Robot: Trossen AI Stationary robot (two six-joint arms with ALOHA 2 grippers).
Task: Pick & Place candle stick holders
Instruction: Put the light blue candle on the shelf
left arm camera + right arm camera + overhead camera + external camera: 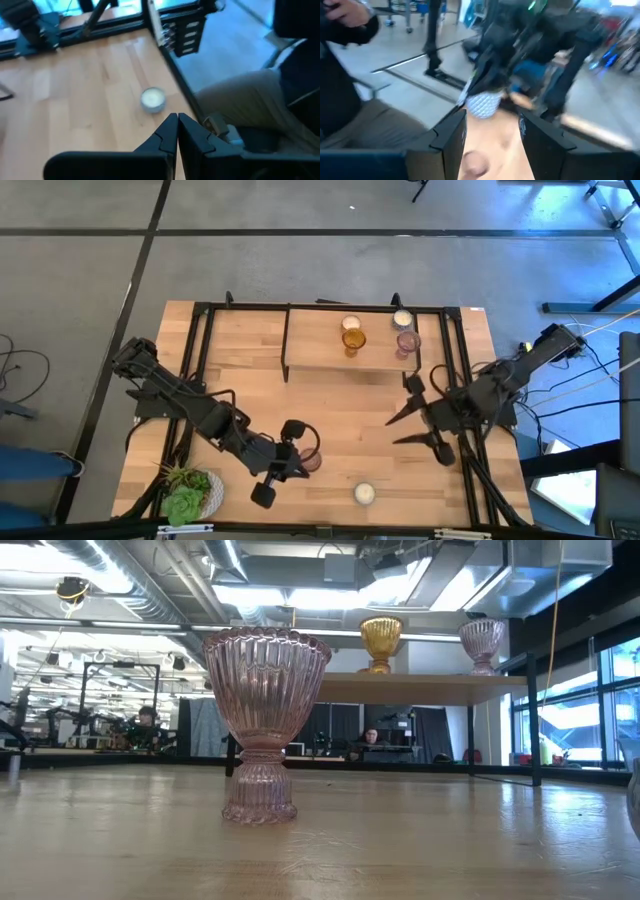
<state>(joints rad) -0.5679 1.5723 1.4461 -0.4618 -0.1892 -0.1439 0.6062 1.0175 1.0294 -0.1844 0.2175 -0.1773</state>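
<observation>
A pinkish-purple holder (311, 461) stands upright on its foot on the table, near the front middle; it fills the low view (262, 725). My left gripper (296, 464) is shut and empty, raised beside it; its shut fingers show in the left wrist view (177, 125). A whitish-cream holder (364, 494) stands near the front edge and also shows in the left wrist view (152, 99). An amber holder (353, 338), two cream holders (351, 324) (402, 318) and a pinkish-purple holder (407, 340) stand on the raised wooden shelf (320, 355). My right gripper (405, 430) is open and empty over the table's right half.
A leafy green plant in a white pot (190, 495) stands at the front left corner. A black frame (200, 340) runs around the table. A person sits beyond the near edge; the legs show in the left wrist view (240, 95).
</observation>
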